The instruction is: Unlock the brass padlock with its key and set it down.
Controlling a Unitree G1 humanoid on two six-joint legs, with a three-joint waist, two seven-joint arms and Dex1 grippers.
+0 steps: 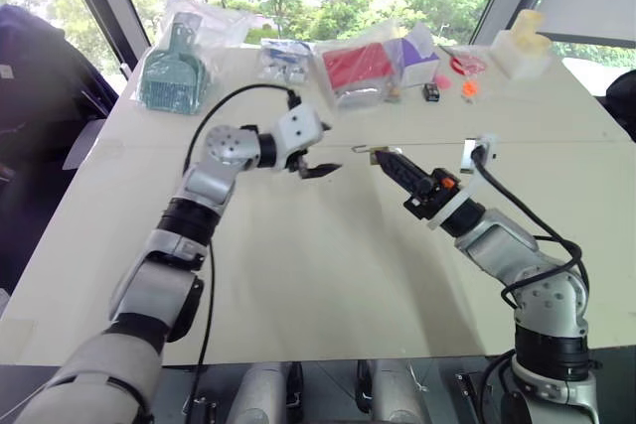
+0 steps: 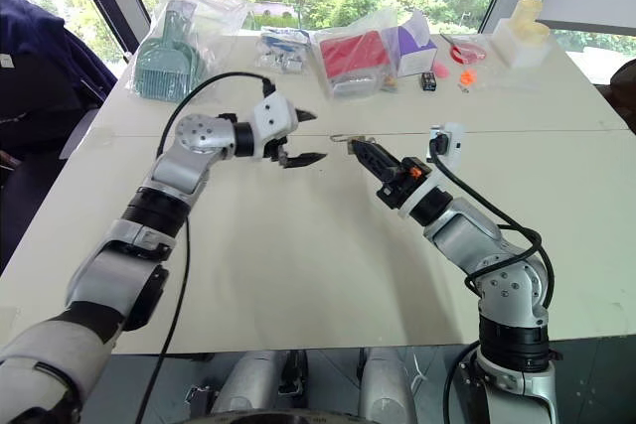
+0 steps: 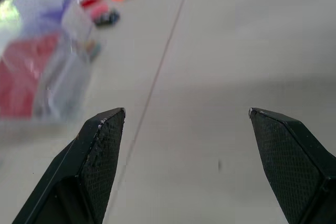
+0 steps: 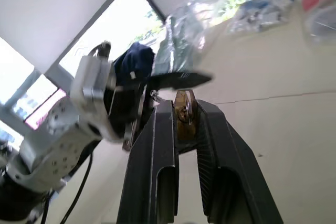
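right fingers (image 4: 185, 109) pinch the brass padlock (image 4: 184, 115); left fingers (image 3: 105, 129) spread.

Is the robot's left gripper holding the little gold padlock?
No, the left gripper is open and empty; the small brass padlock sits pinched in the right gripper.

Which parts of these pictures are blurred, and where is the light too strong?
Left wrist view: the open left gripper is sharp, the red bag behind is blurred. Right wrist view: the padlock in the right gripper is clear; the windows are washed out. Head views: the window is bright, the table evenly lit.
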